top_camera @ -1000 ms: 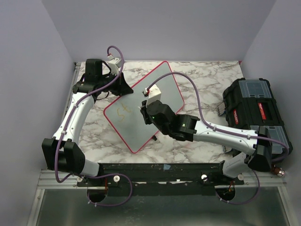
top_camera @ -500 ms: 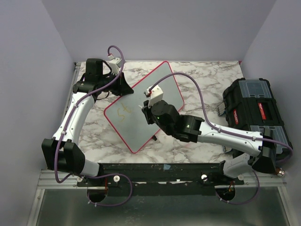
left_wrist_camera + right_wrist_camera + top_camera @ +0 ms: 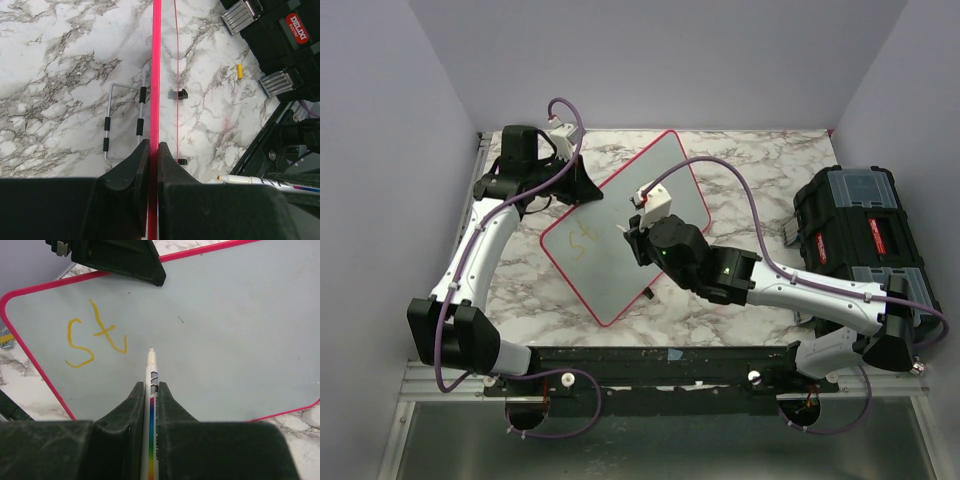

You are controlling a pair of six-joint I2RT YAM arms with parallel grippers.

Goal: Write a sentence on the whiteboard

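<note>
Whiteboard (image 3: 672,175) sits slantwise on the marble tabletop (image 3: 750,170), between the two arms, with one corner pointing toward the far wall. Its pale face is turned up toward the overhead camera. The left gripper (image 3: 153,145) is pressed together on the board's red-pink rim at the far-left edge, one finger on each face (its wrist view shows the rim edge-on, a thin bright line running away from the jaws). Whether that edge is raised off the marble, I cannot tell.

Of the sentence (image 3: 106,331), only the yellow-orange letters "St" stand on the board, near its left corner. The right gripper (image 3: 151,386) pinches a marker (image 3: 151,370) with a rainbow stripe along its barrel. The marker's pale tip sits just to the right of the "t", and whether it touches the surface is not clear.

In the left wrist view, a bent wire stand (image 3: 125,120) with black sleeves lies on the marble beside the rim. A small yellow piece (image 3: 239,71) lies farther off, near a black toolbox (image 3: 860,225) at the right edge of the tabletop.
</note>
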